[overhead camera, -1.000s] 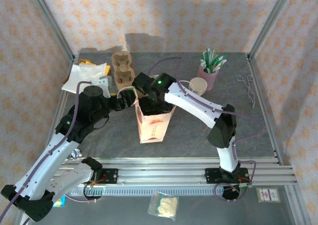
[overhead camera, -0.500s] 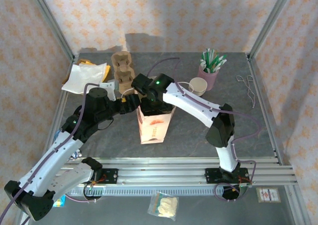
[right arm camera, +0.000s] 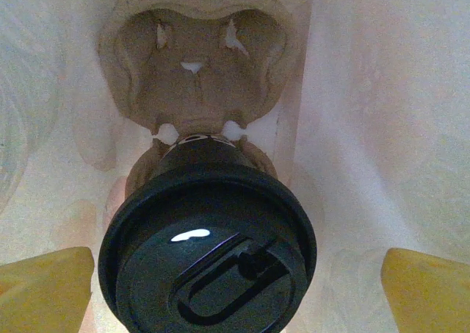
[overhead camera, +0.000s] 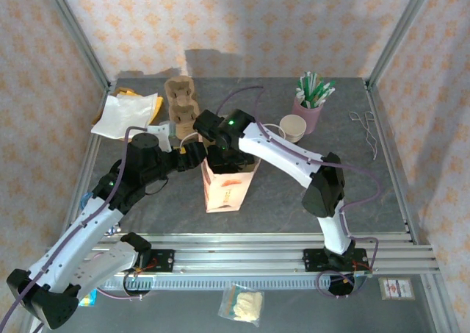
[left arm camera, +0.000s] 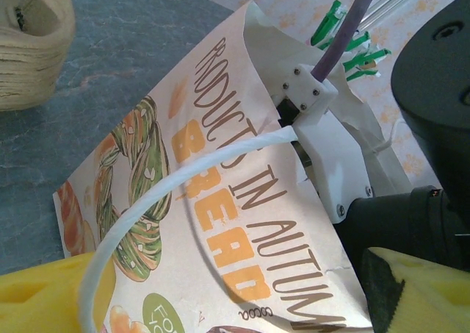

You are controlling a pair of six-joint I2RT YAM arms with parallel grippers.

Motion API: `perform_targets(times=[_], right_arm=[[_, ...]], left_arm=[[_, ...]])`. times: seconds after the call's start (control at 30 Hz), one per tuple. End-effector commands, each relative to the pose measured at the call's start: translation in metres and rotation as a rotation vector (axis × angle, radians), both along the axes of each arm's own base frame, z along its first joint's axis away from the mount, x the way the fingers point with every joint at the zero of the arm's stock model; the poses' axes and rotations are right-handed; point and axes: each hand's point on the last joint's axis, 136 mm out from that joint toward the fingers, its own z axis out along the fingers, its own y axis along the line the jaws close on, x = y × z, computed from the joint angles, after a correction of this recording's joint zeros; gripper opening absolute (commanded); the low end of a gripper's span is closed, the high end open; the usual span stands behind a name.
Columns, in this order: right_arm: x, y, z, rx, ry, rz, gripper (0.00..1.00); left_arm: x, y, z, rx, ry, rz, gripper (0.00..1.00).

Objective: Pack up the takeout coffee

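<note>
From above, the left gripper [overhead camera: 194, 155] sits against the upper left edge of a standing paper bag [overhead camera: 226, 184] on the grey table [overhead camera: 352, 193]. The right arm [overhead camera: 283, 151] reaches in from the other side, with its wrist tipped down into the bag's mouth. A stack of pulp trays [overhead camera: 181, 101] stands just beyond the left gripper. An empty white cup [overhead camera: 294, 128] and a pink cup of straws [overhead camera: 309, 106] stand off to the far right of it, past the right arm. On the left wrist camera, the left gripper's yellow fingertips [left arm camera: 45, 295] sit at the two bottom corners, spread wide. The bag's white handle [left arm camera: 165, 190] arches through the gap between them and passes close by the left-hand pad. No pinch on it can be seen, so that gripper is holding nothing. The bag's printed face lies straight ahead of the fingers, and the right arm's dark housing presses in at their right. On the right wrist camera, looking down inside the bag, the right gripper [right arm camera: 236, 292] is spread to its widest. The takeout coffee [right arm camera: 208, 253] stands directly beneath and between its yellow pads [right arm camera: 427, 292], black lid up. The lid is nearer the left pad and clear of the right one, so it is not gripped. The cup is seated in a well of a pulp tray [right arm camera: 197, 61] at the bag's bottom, and the tray's empty well lies just ahead of the fingers.
</note>
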Motion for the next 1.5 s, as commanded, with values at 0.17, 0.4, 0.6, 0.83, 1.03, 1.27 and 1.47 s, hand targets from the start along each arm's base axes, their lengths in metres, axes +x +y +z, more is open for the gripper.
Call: perform_targets(times=[0.17,0.4,0.6,0.83,1.03,1.27,1.47], right_arm=[[0.004,-0.004,0.029,0.048,-0.052,-0.013,1.00],[0.004,-0.003,0.037,0.067,-0.061,0.000,1.00],[0.003,-0.003,0.047,0.088,-0.075,0.019,1.00],[-0.005,-0.005,0.050,0.090,-0.073,0.063,1.00],[-0.013,-0.008,0.050,0.072,-0.078,0.132,1.00],[-0.010,-0.007,0.057,0.072,-0.109,0.154,1.00],[-0.008,0.002,0.084,0.151,-0.148,0.150,1.00]], left_arm=[[-0.005,0.017,-0.014,0.096,0.024,0.038,0.87],[-0.005,0.019,-0.015,0.108,0.027,0.042,0.87],[-0.005,0.019,-0.016,0.108,0.029,0.043,0.87],[-0.003,0.019,-0.015,0.110,0.029,0.045,0.87],[-0.002,0.018,-0.014,0.114,0.032,0.047,0.86],[0.001,0.018,-0.010,0.115,0.032,0.049,0.86],[0.002,0.018,-0.007,0.117,0.034,0.051,0.86]])
